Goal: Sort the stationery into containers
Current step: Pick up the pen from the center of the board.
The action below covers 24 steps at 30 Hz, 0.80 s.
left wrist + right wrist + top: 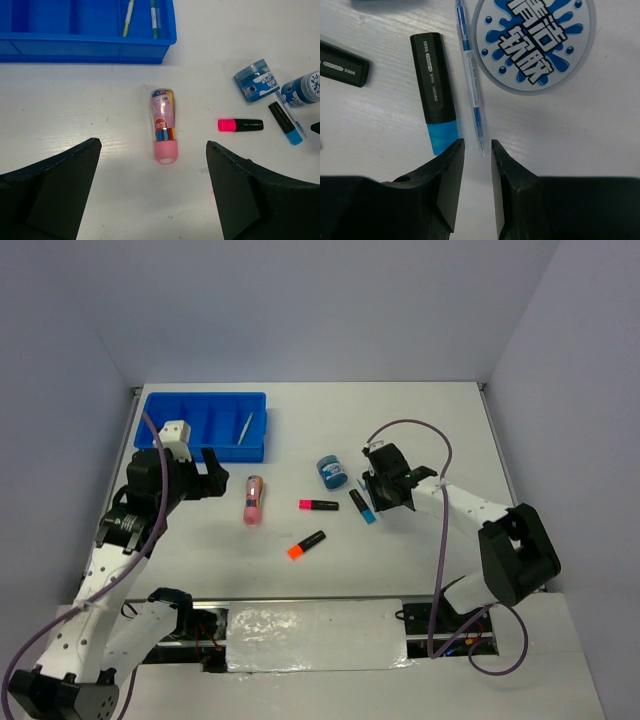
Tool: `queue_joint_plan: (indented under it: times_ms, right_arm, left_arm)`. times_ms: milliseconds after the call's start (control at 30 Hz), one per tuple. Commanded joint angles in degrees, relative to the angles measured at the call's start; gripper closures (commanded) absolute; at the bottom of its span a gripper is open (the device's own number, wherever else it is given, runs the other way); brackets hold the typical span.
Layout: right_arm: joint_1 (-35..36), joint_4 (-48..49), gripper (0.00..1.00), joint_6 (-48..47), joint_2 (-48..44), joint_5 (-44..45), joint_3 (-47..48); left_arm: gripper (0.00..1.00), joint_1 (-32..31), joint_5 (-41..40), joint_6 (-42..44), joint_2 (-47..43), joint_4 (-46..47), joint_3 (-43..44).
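At rt claw [476,146] gap, thin pen [471,75] tip

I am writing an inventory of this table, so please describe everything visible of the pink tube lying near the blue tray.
The pink tube is a clear plastic cylinder with a pink label and a pink cap; small coloured pieces show inside. It lies on its side on the white table, its capless end pointing toward the blue tray but apart from it. Only the table touches it.

Thin blue pen [470,80] lies flat, its point at the tips of the right pincer [477,145]; blue-ended black marker [432,85] lies alongside.
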Motion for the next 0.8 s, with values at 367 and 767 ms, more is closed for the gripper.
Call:
queue_joint_plan:
  times_ms: [367, 767]
  right_arm:
    - [-0.32, 7.5, 0.65, -3.43, 8.77, 0.36, 3.85]
    - [-0.32, 6.98, 0.66, -3.52, 15.09, -0.51, 7.28]
  left_arm:
    - [0.01, 0.02, 1.14, 1.71, -3.65, 3.88, -2.15]
    - [0.01, 0.02, 2.47, 1.88, -3.92, 4.06, -2.33]
